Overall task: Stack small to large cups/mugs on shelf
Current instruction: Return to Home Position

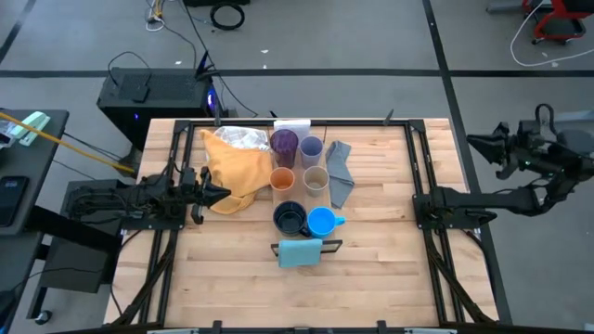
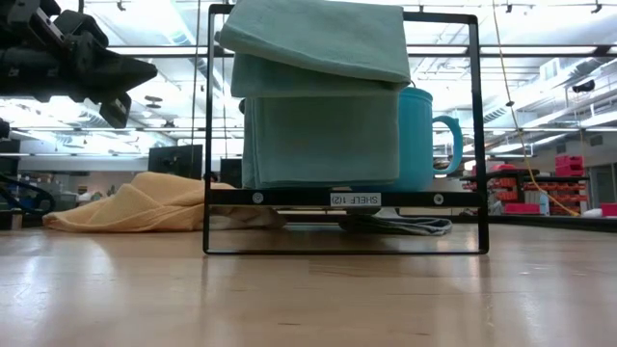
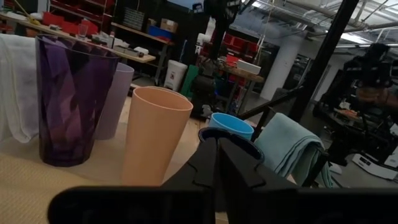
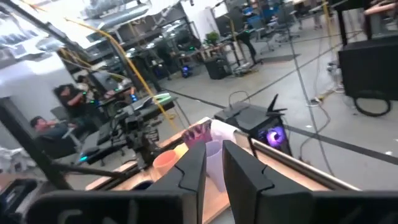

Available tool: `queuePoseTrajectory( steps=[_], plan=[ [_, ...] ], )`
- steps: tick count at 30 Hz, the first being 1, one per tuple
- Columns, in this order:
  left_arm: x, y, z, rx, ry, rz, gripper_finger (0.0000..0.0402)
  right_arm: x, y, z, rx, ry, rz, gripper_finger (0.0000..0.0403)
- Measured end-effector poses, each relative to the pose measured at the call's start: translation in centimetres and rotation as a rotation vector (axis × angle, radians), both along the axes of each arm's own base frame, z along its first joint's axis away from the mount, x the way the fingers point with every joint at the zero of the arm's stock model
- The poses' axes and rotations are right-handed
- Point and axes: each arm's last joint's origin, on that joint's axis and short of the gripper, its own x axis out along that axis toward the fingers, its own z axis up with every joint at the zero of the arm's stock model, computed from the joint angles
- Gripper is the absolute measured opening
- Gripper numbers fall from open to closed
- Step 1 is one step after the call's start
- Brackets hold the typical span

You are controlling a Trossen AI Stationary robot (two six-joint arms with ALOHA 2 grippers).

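Left of shelf (image 2: 289, 198): left gripper (image 1: 215, 195), fingers (image 3: 205, 168) pressed together. Far right of shelf: right gripper (image 1: 478, 145), fingers (image 4: 193, 168) a slit apart. On shelf, in pairs: purple tumbler (image 1: 284, 144) & lavender cup (image 1: 310, 147), orange cup (image 1: 282, 179) & beige cup (image 1: 316, 179), navy mug (image 1: 290, 219) & blue mug (image 1: 321, 222).

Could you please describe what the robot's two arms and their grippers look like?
The left arm and the right arm are both matte black, built of slim links and blocky joints. The left gripper and the right gripper each end in two flat, angular dark fingers with stepped edges. No markings or coloured parts show on them.
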Motion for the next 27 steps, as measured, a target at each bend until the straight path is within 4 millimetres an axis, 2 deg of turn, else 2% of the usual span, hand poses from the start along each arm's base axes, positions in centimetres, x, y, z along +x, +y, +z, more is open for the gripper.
queuePoseTrajectory(
  steps=[3, 7, 14, 17, 20, 22, 25, 27],
  plan=[
    [0.0, 0.0, 0.0, 0.000, 0.000, 0.000, 0.0018, -0.8, 0.2, -1.9, -0.002, -0.023, 0.010, 0.0058],
    [0.0, 0.0, 0.0, 0.001, 0.001, 0.000, 0.0022, -0.9, 0.6, -2.7, -0.017, 0.072, -0.005, 0.0058],
    [0.0, 0.0, 0.0, 0.001, 0.006, 0.000, 0.0033, -0.2, 1.5, -2.0, -0.070, -0.013, 0.153, 0.0051],
    [0.0, 0.0, -0.1, 0.000, 0.008, 0.000, 0.0036, 1.1, 2.0, -1.7, -0.137, -0.055, 0.229, 0.0050],
    [0.0, 0.0, -0.1, 0.000, 0.008, 0.000, 0.0034, 2.4, 2.1, -1.5, -0.206, -0.105, 0.220, 0.0050],
    [0.0, 0.0, -0.1, 0.001, 0.008, 0.001, 0.0031, 3.8, 1.8, -1.9, -0.227, -0.103, 0.210, 0.0050],
    [0.0, 0.0, -0.1, 0.001, 0.007, 0.000, 0.0026, 6.1, 1.4, -2.0, -0.269, -0.213, 0.222, 0.0050],
    [0.0, 0.0, -0.1, 0.001, 0.008, 0.000, 0.0023, 8.1, 1.0, -2.8, -0.285, -0.275, 0.244, 0.0050]
  ],
)
